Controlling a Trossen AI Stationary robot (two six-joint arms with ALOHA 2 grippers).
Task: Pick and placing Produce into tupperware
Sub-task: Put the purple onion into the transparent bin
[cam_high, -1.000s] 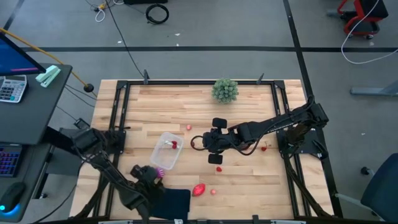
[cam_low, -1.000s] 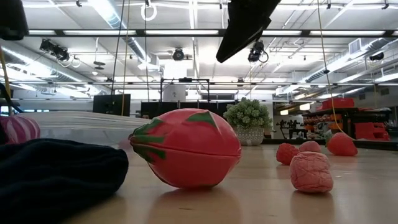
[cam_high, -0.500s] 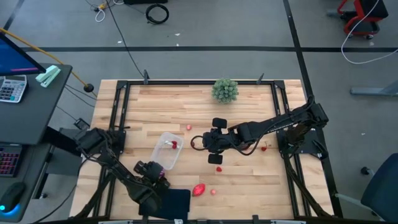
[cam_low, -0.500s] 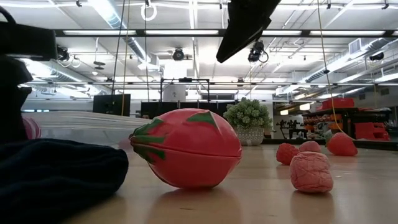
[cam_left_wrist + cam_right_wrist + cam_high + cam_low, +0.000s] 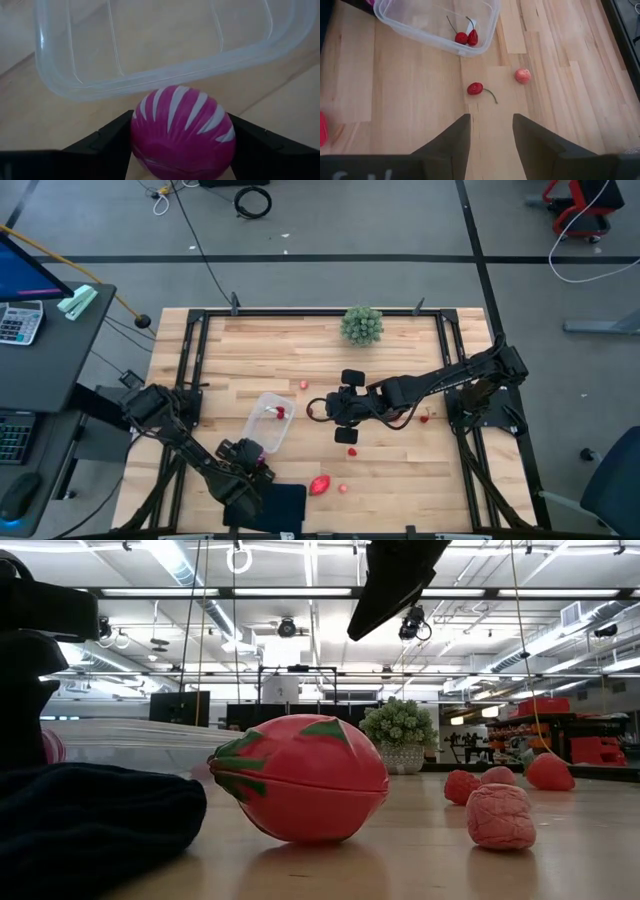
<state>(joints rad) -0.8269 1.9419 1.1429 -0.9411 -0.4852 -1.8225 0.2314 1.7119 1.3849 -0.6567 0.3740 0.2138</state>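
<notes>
In the lower left of the high view, the left gripper (image 5: pixel 243 458) sat just below the tupperware (image 5: pixel 266 421), its fingers (image 5: pixel 107 137) clamped on either side of the purple-white ball (image 5: pixel 182 132). In the left wrist view the ball's white stripes fanned out from its far side, and the tub's rounded clear rim (image 5: pixel 150 75) lay just beyond it, the ball outside the tub. The tupperware's long axis ran diagonally in the high view, from upper right to lower left, and it held two red cherries (image 5: pixel 466 36) near one corner. A black pad (image 5: pixel 275 505) lay at the bottom edge beside the left arm.

The right gripper (image 5: pixel 345 408) hovered near the middle of the high view with its fingers (image 5: pixel 452 140) spread apart and nothing between them. Ahead of them a loose cherry (image 5: pixel 475 88) lay on the table (image 5: pixel 400 470), its stem pointing away from the tub, with a pale pink berry (image 5: pixel 522 76) near it. The bigger pink-red piece (image 5: pixel 300 778) lay on its side at centre in the low view, long axis across the frame, green leaves to the left
</notes>
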